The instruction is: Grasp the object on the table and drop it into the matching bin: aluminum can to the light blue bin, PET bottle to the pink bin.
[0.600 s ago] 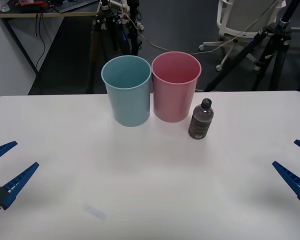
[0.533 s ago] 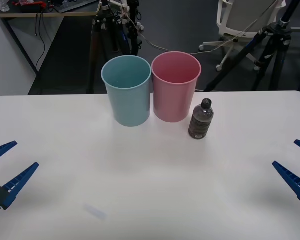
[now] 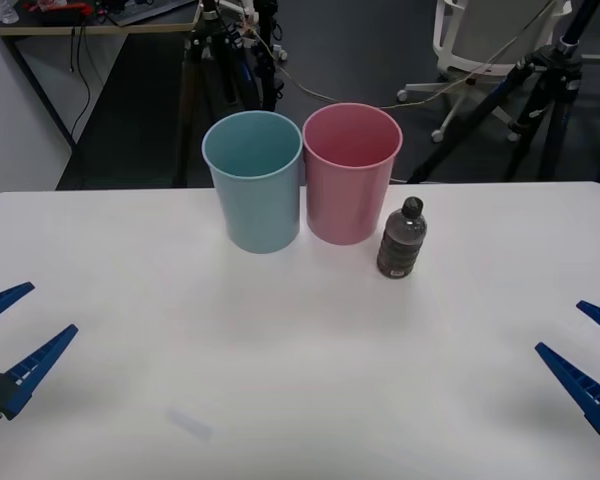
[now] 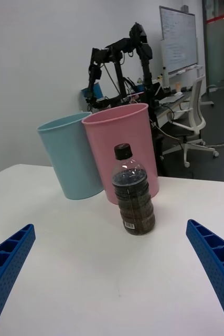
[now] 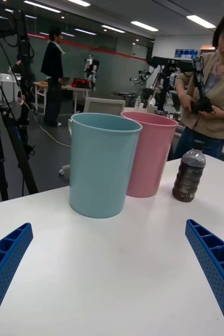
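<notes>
A small clear PET bottle (image 3: 401, 240) with dark contents, black cap and dark label stands upright on the white table (image 3: 300, 380), just right of the pink bin (image 3: 351, 186). The light blue bin (image 3: 254, 179) stands touching the pink one on its left. In the right wrist view the bottle (image 4: 133, 195) stands straight ahead, in front of the pink bin (image 4: 123, 142). My right gripper (image 3: 587, 352) hovers open at the table's right edge, well short of the bottle. At the left edge my left gripper (image 3: 8, 336) is open and holds nothing; its wrist view shows the bottle (image 5: 189, 176) to the right of both bins.
Tripods (image 3: 540, 90) and a white office chair (image 3: 480, 40) stand on the dark floor behind the table. The tabletop in front of the bins is bare white surface between my two arms.
The right gripper has shifted slightly down and inward along the right edge. The bottle, bins and left gripper have not moved.
</notes>
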Tool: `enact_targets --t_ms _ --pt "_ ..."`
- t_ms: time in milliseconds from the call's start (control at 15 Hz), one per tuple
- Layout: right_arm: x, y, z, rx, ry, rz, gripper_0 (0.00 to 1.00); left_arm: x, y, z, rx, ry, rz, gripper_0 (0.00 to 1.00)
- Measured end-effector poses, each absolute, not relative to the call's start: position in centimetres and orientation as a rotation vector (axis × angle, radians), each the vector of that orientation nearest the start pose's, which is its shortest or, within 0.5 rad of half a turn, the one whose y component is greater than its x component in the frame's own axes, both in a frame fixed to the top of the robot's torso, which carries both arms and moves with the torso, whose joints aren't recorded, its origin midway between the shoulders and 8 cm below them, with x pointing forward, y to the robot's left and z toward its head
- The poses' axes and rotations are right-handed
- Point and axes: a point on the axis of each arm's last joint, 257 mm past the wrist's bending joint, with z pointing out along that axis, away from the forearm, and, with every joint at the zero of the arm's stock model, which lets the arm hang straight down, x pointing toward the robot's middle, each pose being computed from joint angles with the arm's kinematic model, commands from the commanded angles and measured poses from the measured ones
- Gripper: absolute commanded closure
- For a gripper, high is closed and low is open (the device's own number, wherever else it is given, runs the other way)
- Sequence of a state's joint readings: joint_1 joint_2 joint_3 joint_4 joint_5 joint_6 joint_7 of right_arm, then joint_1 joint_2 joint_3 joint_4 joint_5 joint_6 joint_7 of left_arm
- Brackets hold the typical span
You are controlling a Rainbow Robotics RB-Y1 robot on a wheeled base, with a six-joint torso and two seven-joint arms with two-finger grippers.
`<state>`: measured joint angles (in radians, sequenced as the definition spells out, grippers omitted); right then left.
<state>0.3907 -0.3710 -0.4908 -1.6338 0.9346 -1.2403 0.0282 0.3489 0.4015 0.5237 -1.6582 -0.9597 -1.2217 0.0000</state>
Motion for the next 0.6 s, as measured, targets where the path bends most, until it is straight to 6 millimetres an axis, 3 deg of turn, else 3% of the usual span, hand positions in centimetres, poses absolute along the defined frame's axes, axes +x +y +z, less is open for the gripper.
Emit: enact_targets --t_ms 600 --pt "32.03 -31.49 -19.76 -0.546 1.404 0.478 0.0 34.23 32.97 -16.88 0.465 1.441 -0.567 0.0"
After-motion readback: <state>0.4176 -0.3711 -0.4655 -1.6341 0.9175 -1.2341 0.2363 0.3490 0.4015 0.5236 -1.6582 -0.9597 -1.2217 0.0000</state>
